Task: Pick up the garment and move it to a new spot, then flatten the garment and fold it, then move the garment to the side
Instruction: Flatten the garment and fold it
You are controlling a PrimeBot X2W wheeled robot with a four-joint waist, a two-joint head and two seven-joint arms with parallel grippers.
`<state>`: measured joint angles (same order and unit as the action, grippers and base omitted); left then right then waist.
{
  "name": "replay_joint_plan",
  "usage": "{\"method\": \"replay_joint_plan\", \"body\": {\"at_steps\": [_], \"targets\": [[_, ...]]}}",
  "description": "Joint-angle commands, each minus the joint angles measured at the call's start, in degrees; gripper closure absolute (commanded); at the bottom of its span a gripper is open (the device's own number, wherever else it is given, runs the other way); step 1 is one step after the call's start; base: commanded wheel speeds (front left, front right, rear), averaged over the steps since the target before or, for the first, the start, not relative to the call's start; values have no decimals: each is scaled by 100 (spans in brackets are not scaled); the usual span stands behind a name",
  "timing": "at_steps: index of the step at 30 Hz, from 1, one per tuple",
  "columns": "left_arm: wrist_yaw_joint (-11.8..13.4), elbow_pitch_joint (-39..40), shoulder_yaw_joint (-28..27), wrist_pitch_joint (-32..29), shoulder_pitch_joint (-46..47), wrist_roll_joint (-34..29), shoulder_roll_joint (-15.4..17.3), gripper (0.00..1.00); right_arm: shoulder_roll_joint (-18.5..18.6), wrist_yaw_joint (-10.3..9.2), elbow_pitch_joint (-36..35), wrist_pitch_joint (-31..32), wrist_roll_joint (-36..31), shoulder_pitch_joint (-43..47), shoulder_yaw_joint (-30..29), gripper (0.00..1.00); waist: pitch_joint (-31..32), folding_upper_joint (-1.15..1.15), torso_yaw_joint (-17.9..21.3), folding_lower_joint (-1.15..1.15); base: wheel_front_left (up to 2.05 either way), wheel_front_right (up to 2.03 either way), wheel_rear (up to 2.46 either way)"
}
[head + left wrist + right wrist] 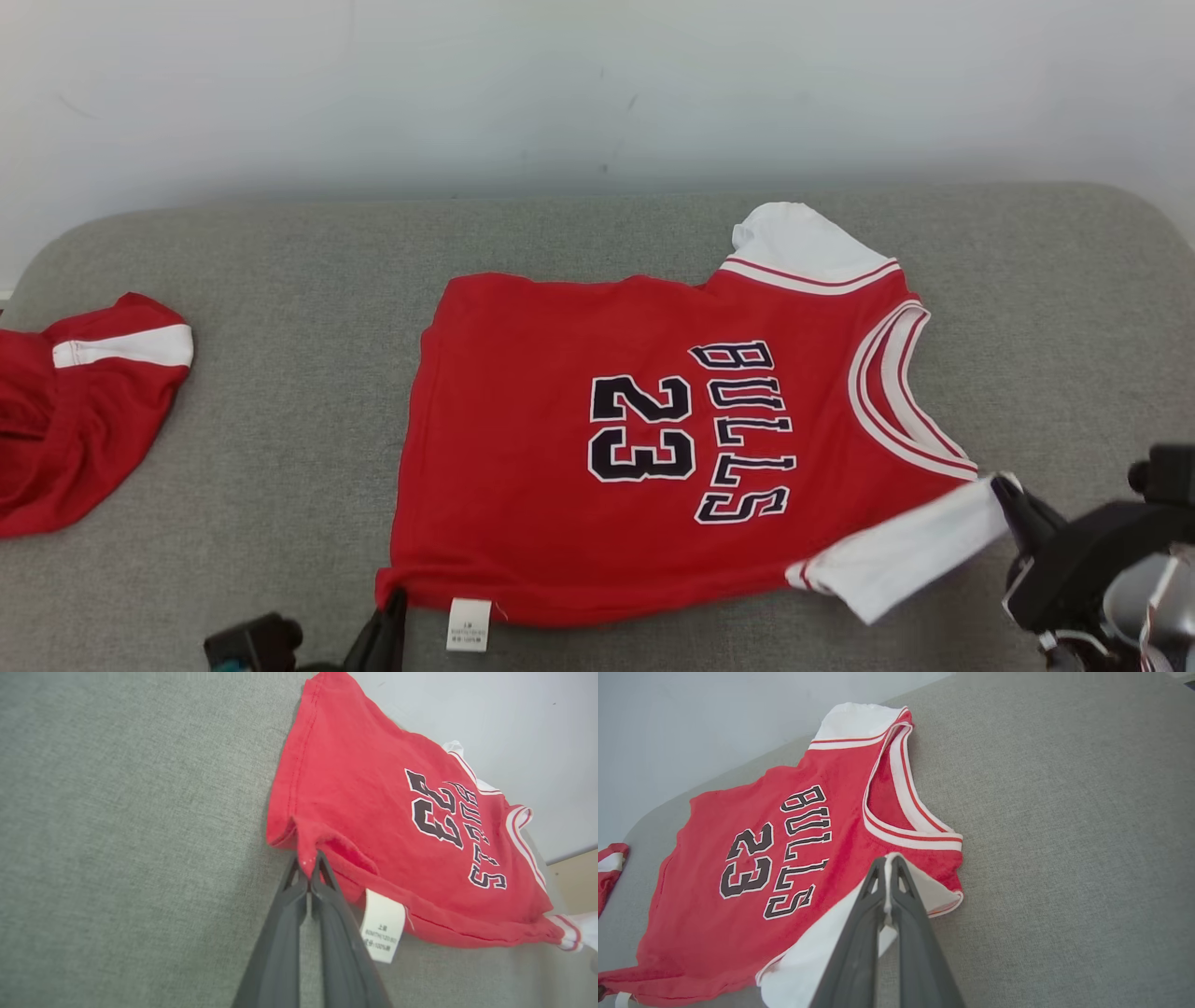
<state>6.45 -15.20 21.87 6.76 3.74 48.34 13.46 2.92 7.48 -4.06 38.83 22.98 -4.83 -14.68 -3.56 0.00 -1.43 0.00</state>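
Lying flat at the middle of the grey cushion point(280, 261): red jersey point(523, 448), "BULLS 23" print face up. Long axis runs left-right across the head view; collar point(896, 392) points to the robot's right, hem to its left. Left gripper point(306, 865) clamped on the near hem corner, just beside the white care label point(382, 924). Right gripper point(888, 861) pinching the near white sleeve point(915, 551). A 2nd red garment point(75, 420) is bunched at far left, well apart. Pale wall point(560, 84) behind.

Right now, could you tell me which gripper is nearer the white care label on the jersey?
Left. The left gripper pinches the hem corner beside the care label; the right gripper grips the white sleeve at the far end of the jersey.
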Motion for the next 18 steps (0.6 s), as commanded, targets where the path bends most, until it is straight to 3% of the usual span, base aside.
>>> {"method": "replay_joint_plan", "body": {"at_steps": [1, 18], "targets": [[41, 28, 30, -51, 135, -102, 17, 100, 37, 4, 101, -63, -59, -170, 38, 100, -21, 0, -9, 0, 0, 0, 0], [307, -614, 118, -411, 1432, -280, -130, 100, 406, 4, 1648, -1262, -316, -1731, 448, 100, -403, 0, -33, 0, 0, 0, 0]]}}
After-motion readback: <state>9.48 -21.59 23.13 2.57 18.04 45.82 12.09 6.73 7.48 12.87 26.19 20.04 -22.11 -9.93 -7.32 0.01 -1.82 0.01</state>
